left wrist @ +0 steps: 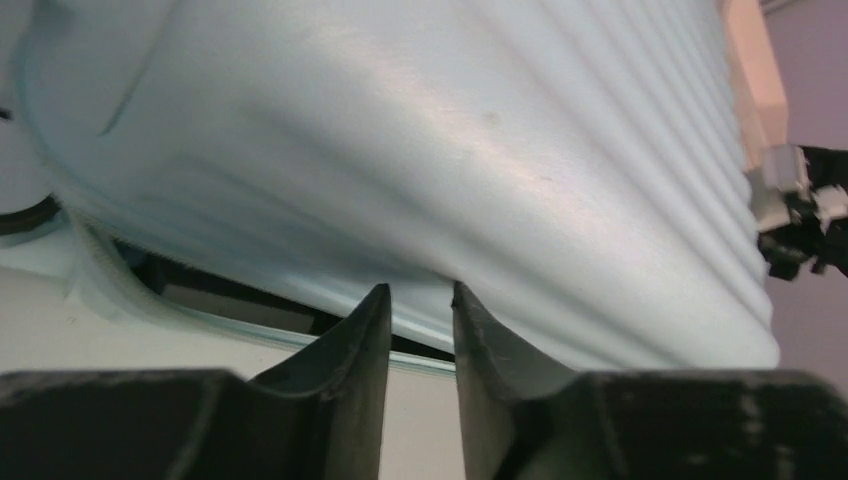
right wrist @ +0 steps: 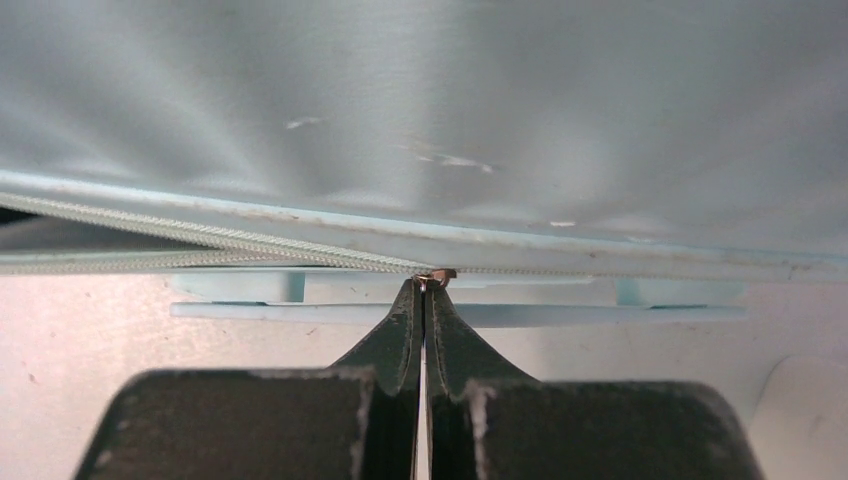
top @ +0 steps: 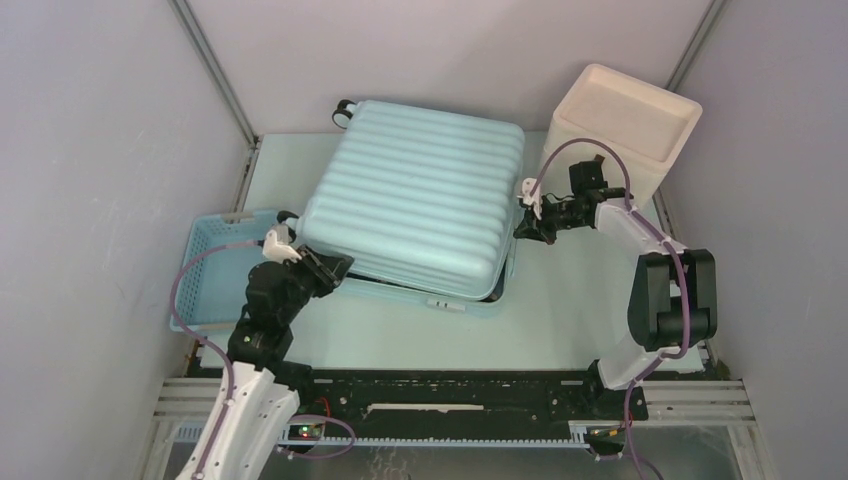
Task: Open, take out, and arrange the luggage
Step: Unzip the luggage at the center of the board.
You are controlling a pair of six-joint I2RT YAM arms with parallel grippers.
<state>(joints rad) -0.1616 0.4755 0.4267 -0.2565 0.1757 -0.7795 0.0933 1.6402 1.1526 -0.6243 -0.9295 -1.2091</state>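
Though overhead hides it, the right gripper pinches the luggage's zip pull; left gripper slightly parted.

The luggage shell is hard ribbed plastic, smooth with a soft satin sheen and lightly scuffed near its seam. Its zip tape looks like woven cloth. The zip puller, tiny and coppery, is probably metal. The right gripper has matt black, faintly grainy plastic fingers.
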